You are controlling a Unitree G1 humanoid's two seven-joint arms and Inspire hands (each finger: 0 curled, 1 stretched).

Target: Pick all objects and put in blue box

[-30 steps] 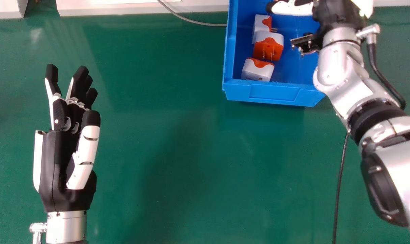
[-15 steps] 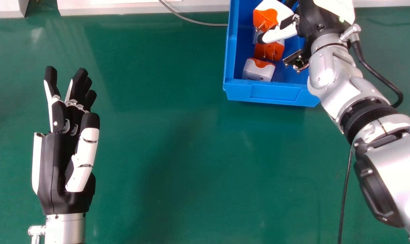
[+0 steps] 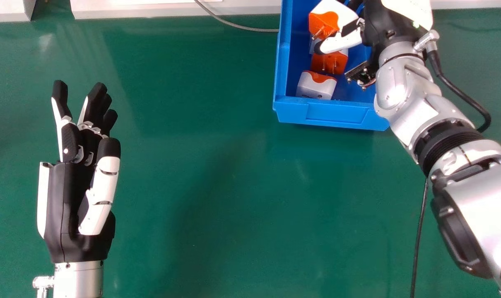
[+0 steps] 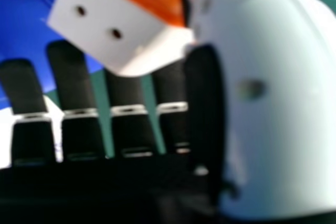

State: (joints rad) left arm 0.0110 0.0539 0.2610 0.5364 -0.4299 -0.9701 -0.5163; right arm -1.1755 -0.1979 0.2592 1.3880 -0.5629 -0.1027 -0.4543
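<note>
One plug adapter [image 3: 332,17] to lower, pinched between right hand [image 3: 341,42] fingers and thumb. Ease down by other adapters [image 3: 319,86] in the blue box [image 3: 337,115]; release low.

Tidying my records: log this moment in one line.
Right robot hand: pinching orange-and-white plug adapter at blue box | Other adapters: in box | Left robot hand: open, empty | Release: not yet

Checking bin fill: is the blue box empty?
Not empty: in the head view, a plug adapter sits by the blue box's near wall, with another adapter just beyond.
</note>
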